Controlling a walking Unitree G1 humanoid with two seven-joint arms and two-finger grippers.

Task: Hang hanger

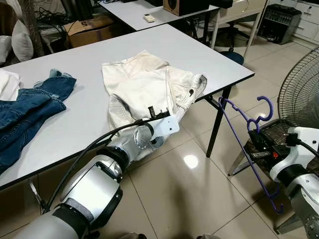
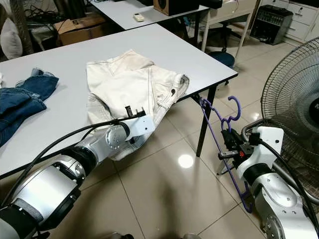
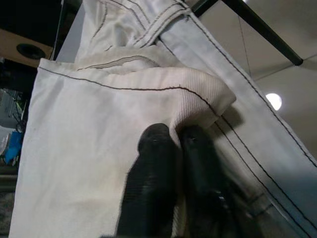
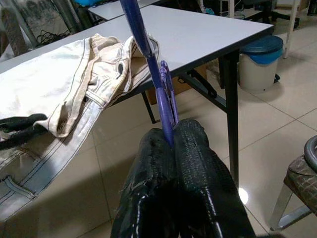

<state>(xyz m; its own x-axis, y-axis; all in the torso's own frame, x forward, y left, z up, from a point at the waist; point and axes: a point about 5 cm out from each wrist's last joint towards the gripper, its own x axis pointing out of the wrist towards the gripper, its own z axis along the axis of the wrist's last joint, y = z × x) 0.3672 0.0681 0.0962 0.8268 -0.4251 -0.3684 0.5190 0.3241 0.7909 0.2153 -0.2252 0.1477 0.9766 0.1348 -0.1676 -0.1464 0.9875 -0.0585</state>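
A purple plastic hanger (image 1: pixel 247 130) is held upright beside the table's right corner, off the floor. My right gripper (image 4: pixel 171 144) is shut on its bar, and its fingers (image 1: pixel 256 142) show near the hook. Cream-white trousers (image 1: pixel 144 87) lie on the white table (image 1: pixel 199 57), the waist end drooping over the front edge. My left gripper (image 3: pixel 173 141) is shut on a folded hem of those trousers at the table's edge, with its fingers (image 1: pixel 155 112) against the cloth.
Blue jeans (image 1: pixel 30 107) lie at the table's left. A large standing fan (image 1: pixel 299 94) is close on the right, by a chair frame. A second table (image 1: pixel 149 12) with boxes stands behind. Tiled floor (image 1: pixel 189 184) lies below.
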